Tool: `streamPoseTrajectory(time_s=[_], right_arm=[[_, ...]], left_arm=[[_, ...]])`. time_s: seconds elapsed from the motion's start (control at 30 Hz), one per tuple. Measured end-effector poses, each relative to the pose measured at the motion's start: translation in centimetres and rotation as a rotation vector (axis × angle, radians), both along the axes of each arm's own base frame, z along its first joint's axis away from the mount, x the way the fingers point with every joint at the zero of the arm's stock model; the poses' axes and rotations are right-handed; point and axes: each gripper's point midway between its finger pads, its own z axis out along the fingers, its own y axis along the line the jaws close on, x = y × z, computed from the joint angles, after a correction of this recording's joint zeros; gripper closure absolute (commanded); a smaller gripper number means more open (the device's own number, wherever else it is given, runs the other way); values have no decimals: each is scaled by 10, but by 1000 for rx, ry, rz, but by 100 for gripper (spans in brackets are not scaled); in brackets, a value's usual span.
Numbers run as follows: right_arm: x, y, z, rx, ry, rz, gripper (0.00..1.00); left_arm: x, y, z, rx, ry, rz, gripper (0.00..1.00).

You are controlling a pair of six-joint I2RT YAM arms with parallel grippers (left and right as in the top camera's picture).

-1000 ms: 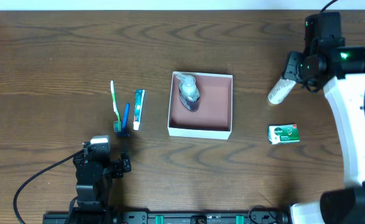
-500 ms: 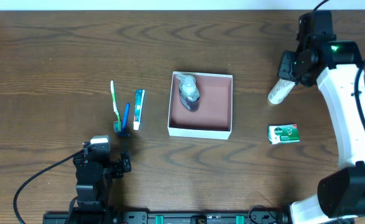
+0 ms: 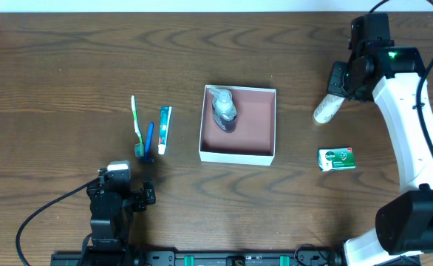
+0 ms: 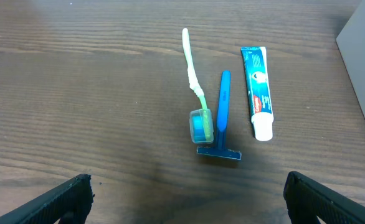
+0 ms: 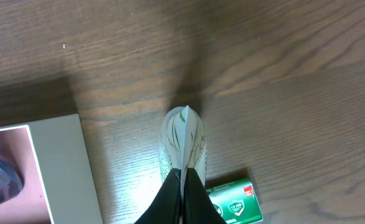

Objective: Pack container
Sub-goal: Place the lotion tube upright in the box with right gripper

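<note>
The container (image 3: 264, 122), a white-walled square box with a reddish-brown inside, stands mid-table with a clear pump bottle (image 3: 224, 111) lying in it. My right gripper (image 5: 184, 177) is shut on the flat crimped end of a white tube (image 5: 182, 140); overhead, the tube (image 3: 326, 109) slants down-left from the right gripper (image 3: 342, 85), right of the container. My left gripper (image 4: 185, 199) is open and holds nothing, just short of a green toothbrush (image 4: 194, 81), a blue razor (image 4: 222, 118) and a toothpaste tube (image 4: 257, 87).
A green soap box (image 3: 337, 159) lies on the table below the white tube, its end showing beside my right fingers (image 5: 232, 202). The container's white wall (image 5: 58, 168) sits left of the tube. The left arm (image 3: 109, 207) rests at the near edge.
My right gripper still holds the white tube's flat end. The arm and the tube have shifted slightly left. The left arm has not moved.
</note>
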Motion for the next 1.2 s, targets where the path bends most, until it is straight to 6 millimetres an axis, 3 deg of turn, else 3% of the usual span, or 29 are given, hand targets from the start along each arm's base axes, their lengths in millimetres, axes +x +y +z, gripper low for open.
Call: streamPoseTrajectory(time_s=[0.2,0.3,0.43,0.57,0.63,0.7,0.83,0.93,1.2], right_arm=[[-4,-1,2,-6,14,-1,99],[-10,1,18,-3,17,5,99],[-14,20,81,-4,-109,54,99],[-38,63,147,28,-273,178,99],[-55,89,168,65,-328,253,99],[-69,109,177,104,-345,303,99],[-74,130,167,135,-304,338,99],[-69,134,151,121,-259,328,99],[-38,153,96,108,-160,324,99]], left_arm=[[0,0,0,0,0,0,2],[0,0,0,0,0,0,2],[0,0,0,0,0,0,2],[0,0,0,0,0,0,2],[0,0,0,0,0,0,2],[0,0,0,0,0,0,2],[0,0,0,0,0,0,2],[0,0,0,0,0,0,2],[0,0,0,0,0,0,2]])
